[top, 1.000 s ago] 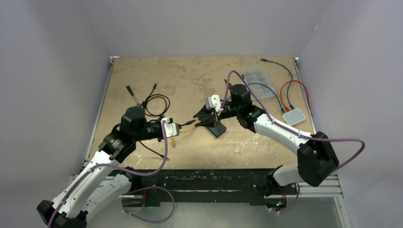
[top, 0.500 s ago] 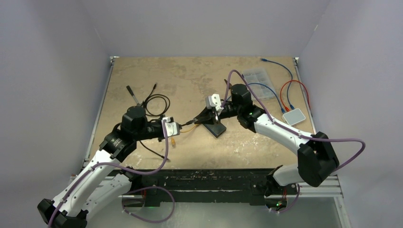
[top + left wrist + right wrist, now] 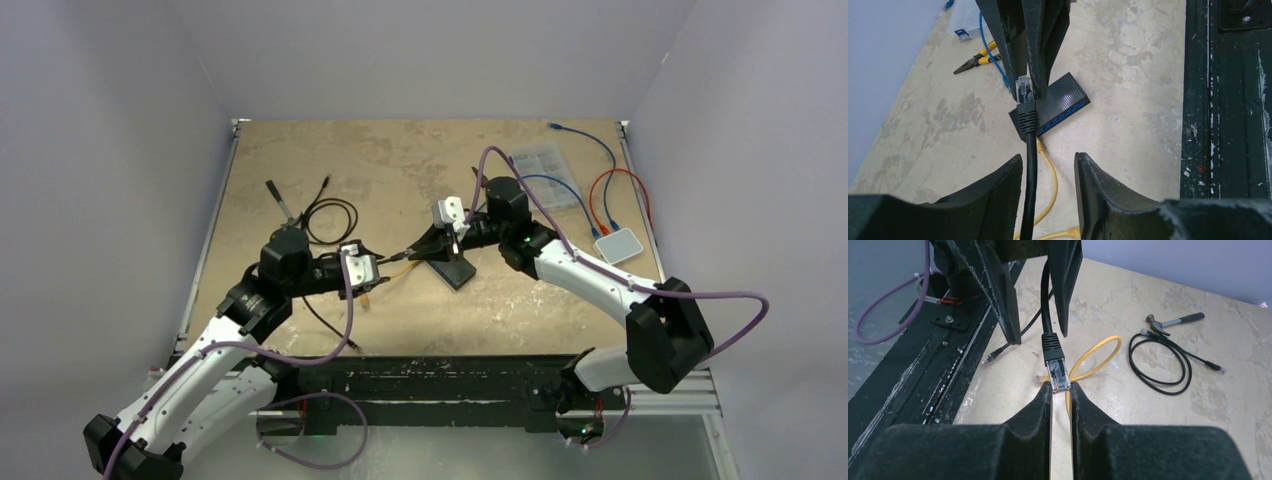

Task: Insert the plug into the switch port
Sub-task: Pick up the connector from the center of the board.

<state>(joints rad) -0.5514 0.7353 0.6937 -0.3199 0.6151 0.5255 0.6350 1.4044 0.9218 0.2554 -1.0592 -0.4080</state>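
A black cable [image 3: 1030,170] ends in a clear plug [image 3: 1059,372]. My right gripper [image 3: 1061,385] is shut on that plug and holds it above the table; in the top view it [image 3: 410,252] is just left of the switch. The switch [image 3: 1063,97] is a flat black box with blue ports, lying on the table [image 3: 455,270] below and beyond the plug. My left gripper [image 3: 1048,160] is open, and the cable runs between its fingers close to the left one. In the top view it [image 3: 390,263] faces the right gripper closely.
A yellow cable [image 3: 370,295] lies under both grippers. A hammer [image 3: 280,200] and a coiled black cable [image 3: 330,215] lie at the left. A clear box [image 3: 540,160], blue and orange cables [image 3: 590,195] and a white box [image 3: 618,245] sit far right. The black rail [image 3: 1228,100] edges the table.
My left arm has edged a little to the right, toward the right gripper. The right gripper still holds the plug in nearly the same place.
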